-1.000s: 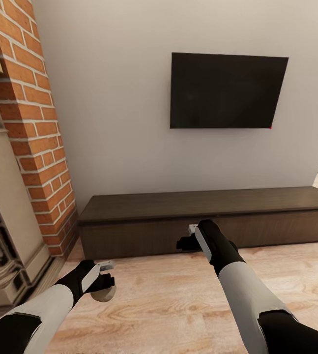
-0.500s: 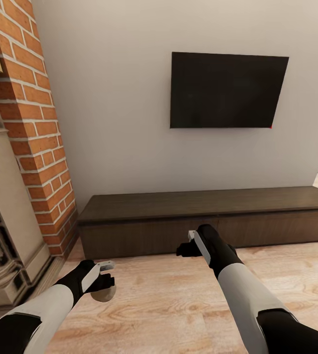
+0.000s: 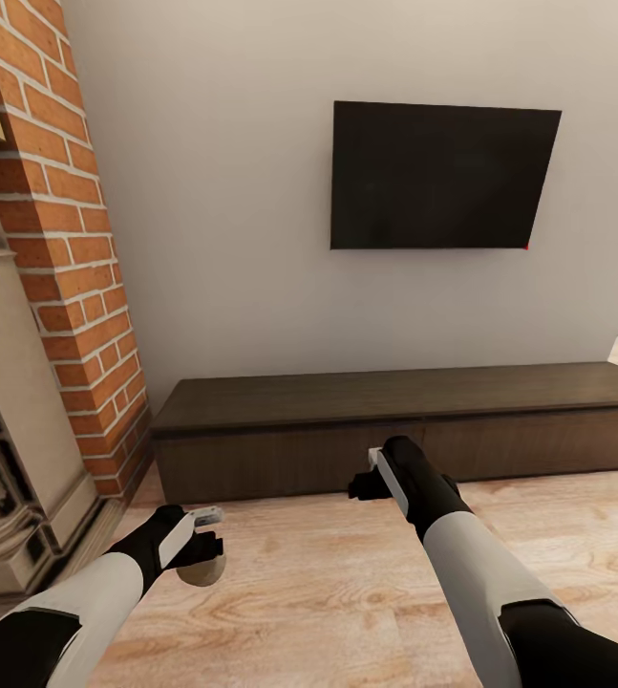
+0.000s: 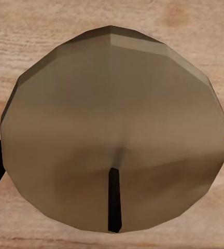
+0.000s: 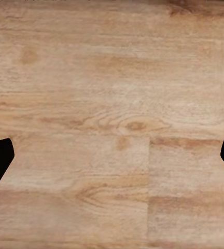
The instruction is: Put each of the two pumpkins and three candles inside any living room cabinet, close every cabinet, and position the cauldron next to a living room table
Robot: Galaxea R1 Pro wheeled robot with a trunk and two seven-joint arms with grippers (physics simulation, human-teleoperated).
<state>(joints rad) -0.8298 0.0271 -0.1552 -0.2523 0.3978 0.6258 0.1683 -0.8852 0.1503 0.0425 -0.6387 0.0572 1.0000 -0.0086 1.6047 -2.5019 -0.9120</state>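
The left pincer [image 3: 197, 547] holds a candle [image 3: 201, 569]; the right pincer [image 3: 371, 475], spread wide, nears the cabinet [image 3: 289, 459]. Next, I judge, it must pull a panel open.

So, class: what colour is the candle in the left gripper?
Tan-brown candle with a dark wick, clearest in the left wrist view.

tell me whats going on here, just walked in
The robot faces a long, low dark-brown cabinet under a wall-mounted TV. Its left end effector holds a tan candle low over the wooden floor. Its right end effector is open and empty, reaching close to the cabinet's front, whose panels look closed.
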